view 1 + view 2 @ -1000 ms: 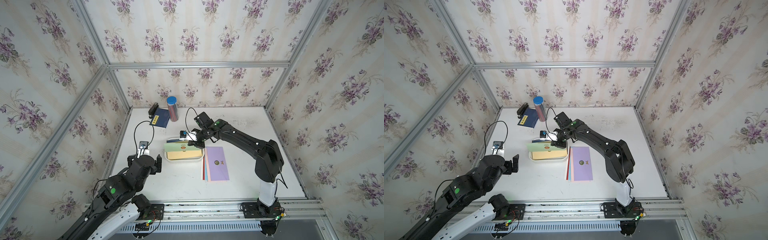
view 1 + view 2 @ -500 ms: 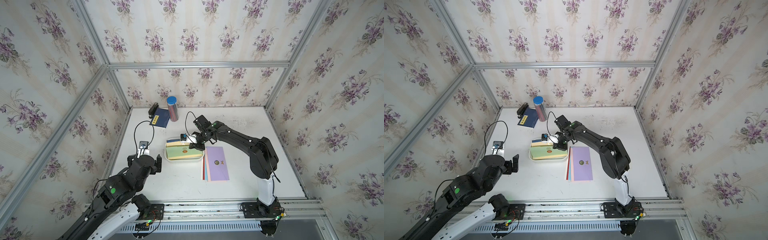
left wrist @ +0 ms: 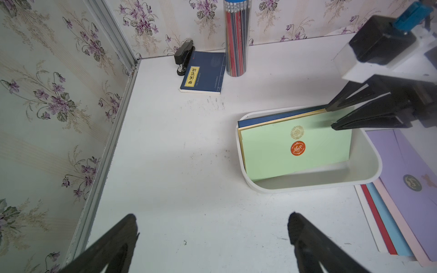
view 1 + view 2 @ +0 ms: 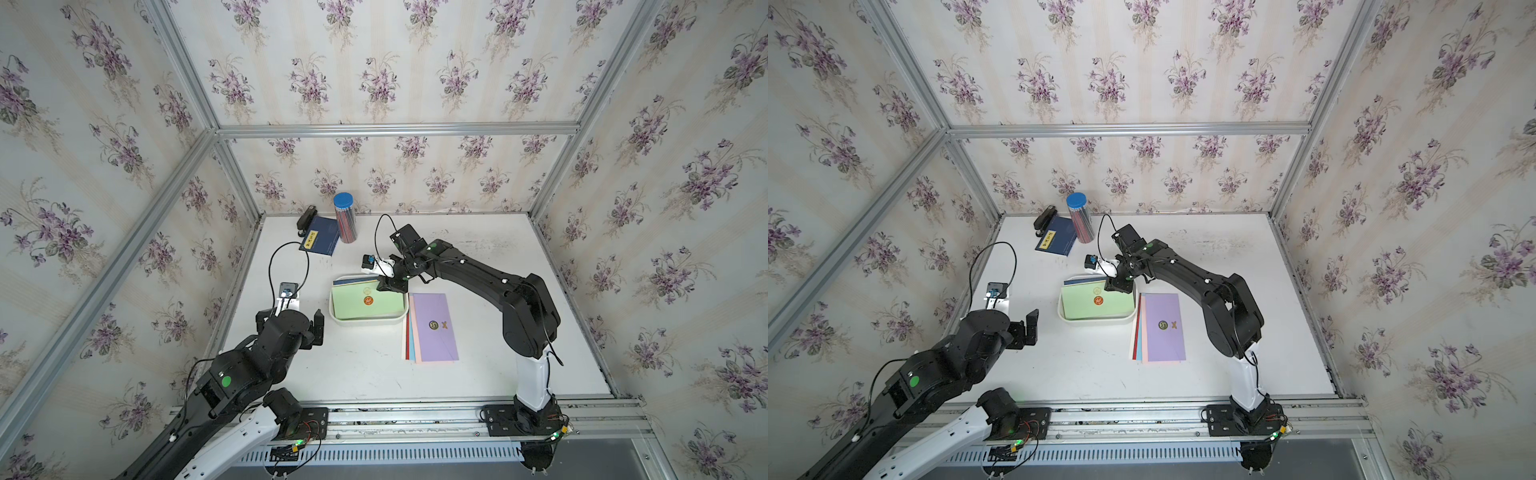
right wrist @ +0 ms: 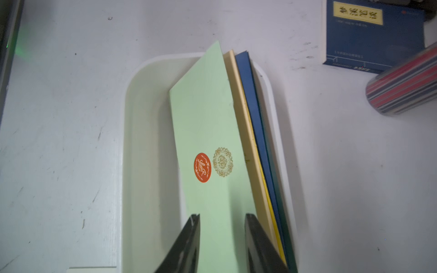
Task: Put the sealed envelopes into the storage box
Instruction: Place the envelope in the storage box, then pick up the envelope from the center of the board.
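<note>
The pale green paper envelope with an orange round seal [image 5: 208,132] is already inside the shallow white plastic storage box [image 4: 370,323] at mid-table. It does not lie flat: its far long edge is propped on a tan envelope [image 5: 238,106] and a navy envelope [image 5: 248,99] stacked against the box's far wall, and it sits slightly askew. The right gripper [image 5: 222,216] is at the box's far right corner with its fingers a modest gap apart. The green envelope's end lies between them, apparently no longer pinched, though contact under the lower finger is hard to judge. Just right of the box lies the remaining stack, a lilac envelope with a dark seal [image 4: 434,326] on top of pink, blue, red and white edges. The left gripper [image 3: 211,223] hangs over the bare table at near left, fingers wide and empty. The main risk is the withdrawal. If a pad catches the paper as the arm lifts, the light envelope could be dragged up over the low rim or flipped out. A tilted pile could also let later envelopes slide off. The flat stack also invites picking up two sheets at once.
</note>
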Controlling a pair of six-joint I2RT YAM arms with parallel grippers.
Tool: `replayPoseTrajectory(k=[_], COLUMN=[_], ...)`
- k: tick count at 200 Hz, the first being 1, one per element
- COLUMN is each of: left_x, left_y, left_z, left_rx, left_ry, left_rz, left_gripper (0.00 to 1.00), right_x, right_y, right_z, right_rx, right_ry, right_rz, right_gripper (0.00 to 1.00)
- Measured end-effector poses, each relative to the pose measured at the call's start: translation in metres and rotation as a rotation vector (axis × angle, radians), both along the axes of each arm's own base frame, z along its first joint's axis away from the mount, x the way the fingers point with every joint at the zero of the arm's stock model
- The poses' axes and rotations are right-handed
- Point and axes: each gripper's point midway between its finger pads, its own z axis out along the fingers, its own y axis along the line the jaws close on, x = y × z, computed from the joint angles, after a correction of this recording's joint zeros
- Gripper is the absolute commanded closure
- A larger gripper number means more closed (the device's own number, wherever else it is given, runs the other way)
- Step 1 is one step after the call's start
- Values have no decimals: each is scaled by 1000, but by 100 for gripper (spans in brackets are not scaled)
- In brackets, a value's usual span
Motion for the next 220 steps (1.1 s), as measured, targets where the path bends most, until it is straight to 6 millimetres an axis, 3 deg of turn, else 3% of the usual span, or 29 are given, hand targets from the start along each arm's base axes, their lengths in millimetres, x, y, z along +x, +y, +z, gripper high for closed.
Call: replayPoseTrajectory(k=[27, 57, 91, 111, 135, 161, 194, 220], left_x=[0, 0, 2, 3, 5, 7, 4, 9], left_y=[0, -2, -14, -31, -67, -114, -182, -233], left_z=[0, -2, -9, -14, -27, -51, -74, -89], left_rx=[0, 2, -4, -24, -75, -111, -89, -64], left_ry=[0, 9, 56, 106, 209, 368, 496, 545], left_rz=[-1, -6, -48, -118, -239, -360, -495, -558], left_gripper=[0, 0, 2, 11, 30, 63, 80, 93], right_x=[9, 1, -13, -20, -23, -37, -57, -73], right_y=[-2, -11, -57, -94, -146, -198, -232, -242], right_z=[11, 35, 48, 44, 36, 13, -18, -43], right_rx=[27, 109, 261, 347, 443, 504, 515, 503], right_ry=[-31, -31, 24, 88, 161, 217, 272, 324], right_rz=[-53, -137, -374, -551, -785, -1006, -1169, -1233], right_gripper=[64, 64, 60, 60, 59, 58, 57, 57])
